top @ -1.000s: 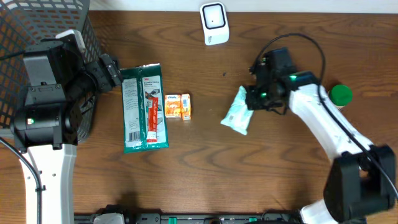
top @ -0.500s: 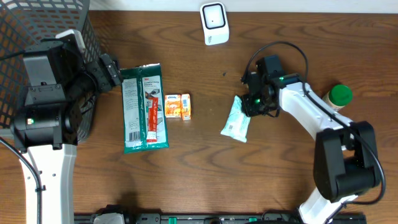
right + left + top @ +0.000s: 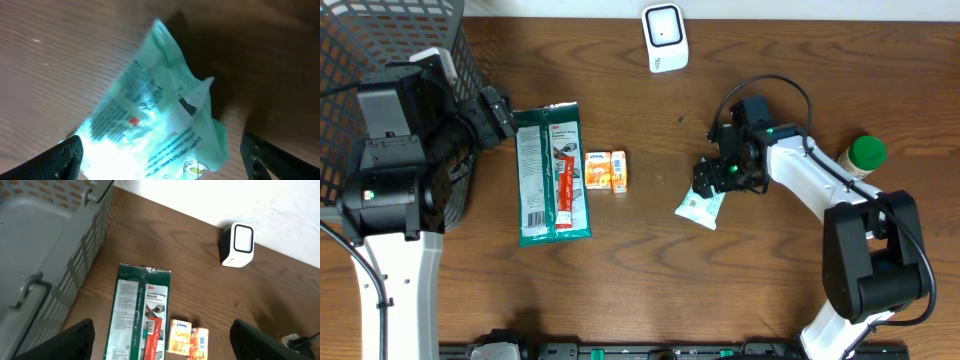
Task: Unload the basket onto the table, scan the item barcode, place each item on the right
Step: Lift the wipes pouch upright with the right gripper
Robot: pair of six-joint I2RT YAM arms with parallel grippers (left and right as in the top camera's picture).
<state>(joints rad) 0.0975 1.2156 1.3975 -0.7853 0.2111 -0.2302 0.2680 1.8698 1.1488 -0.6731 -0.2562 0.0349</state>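
A pale green plastic packet (image 3: 701, 207) is lying flat on the wooden table (image 3: 650, 285), right of centre, with small printed text and a white label showing on its upper face in the right wrist view (image 3: 150, 120). The right gripper (image 3: 716, 176) is hanging directly over the packet's upper end, its two fingers (image 3: 62, 157) spreading wide to either side and gripping nothing; the packet is resting on the wood between them, lit by a bright glow from the wrist. Whether either finger is touching the wrapper cannot be told. A white barcode scanner (image 3: 665, 38) is standing at the far edge of the table, well apart from the packet, its dark window facing up in the overhead view and also showing in the left wrist view (image 3: 239, 245). Left of the packet, a pair of small orange Kleenex tissue packs (image 3: 605, 170) is sitting side by side, and just beside them a long green 3M glove package (image 3: 552, 172) is lying lengthwise. The left gripper (image 3: 500, 112) is hovering near the top end of that glove package, fingers (image 3: 75, 340) parted wide and holding nothing. A grey mesh basket (image 3: 380, 35) is occupying the far left corner, behind the left arm. A bottle with a green lid (image 3: 866, 153) is standing at the right edge, close beside the right arm.
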